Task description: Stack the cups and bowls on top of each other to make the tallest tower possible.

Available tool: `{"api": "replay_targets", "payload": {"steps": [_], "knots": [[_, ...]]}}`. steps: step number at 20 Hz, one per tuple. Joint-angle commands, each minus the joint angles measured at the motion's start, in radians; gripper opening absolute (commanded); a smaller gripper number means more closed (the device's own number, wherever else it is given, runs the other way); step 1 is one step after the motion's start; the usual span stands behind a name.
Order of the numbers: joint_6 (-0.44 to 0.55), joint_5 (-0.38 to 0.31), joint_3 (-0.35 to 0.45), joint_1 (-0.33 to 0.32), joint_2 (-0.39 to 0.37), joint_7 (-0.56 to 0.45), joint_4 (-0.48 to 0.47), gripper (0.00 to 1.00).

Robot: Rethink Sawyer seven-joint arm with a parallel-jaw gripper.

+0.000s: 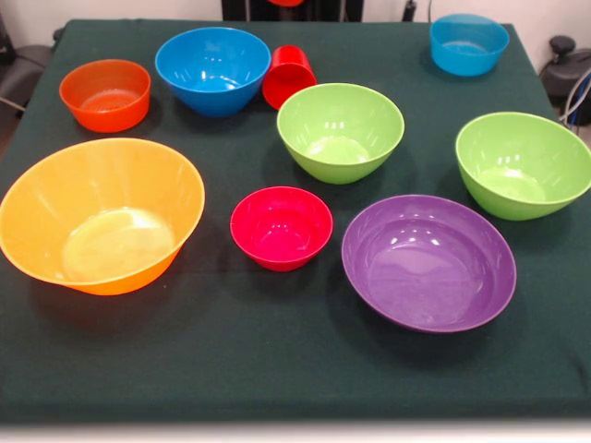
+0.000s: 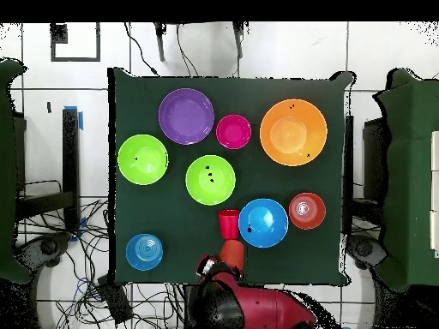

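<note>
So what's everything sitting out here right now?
Places as in the front view.
Table: one, dark green cloth.
Big bowl: one, orange, near left.
Wide bowl: one, purple, near right.
Small bowl: one, crimson, between those two.
Green bowls: two, lime, centre and right.
Blue bowls: two, far centre-left and far right.
Small orange bowl: one, far left.
Cups: two, red beside the centre-left blue bowl and orange in the gripper.
Robot arm: one, red and black, at the table's edge overhead.
</note>
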Motion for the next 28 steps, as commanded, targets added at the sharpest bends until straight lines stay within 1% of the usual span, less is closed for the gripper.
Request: {"api": "replay_targets", "payload": {"steps": [1,3,7,13,17,20,25,28], "knots": [[0.211,0.021,0.181,-0.075,0.000,-0.080,-0.136,0.00],[0.240,0.009,0.205,-0.101,0.016,-0.104,-0.170,0.00],[0.291,-0.004,0.232,-0.127,0.021,-0.121,-0.213,0.00],[0.342,-0.016,0.262,-0.150,0.016,-0.112,-0.246,0.00],[0.349,-0.040,0.255,-0.139,0.022,-0.095,-0.272,0.00],[0.377,-0.038,0.259,-0.141,0.015,-0.101,-0.287,0.00],[0.460,-0.019,0.300,-0.180,-0.005,-0.159,-0.334,0.00],[0.494,-0.026,0.322,-0.204,-0.003,-0.183,-0.367,0.00]]}}
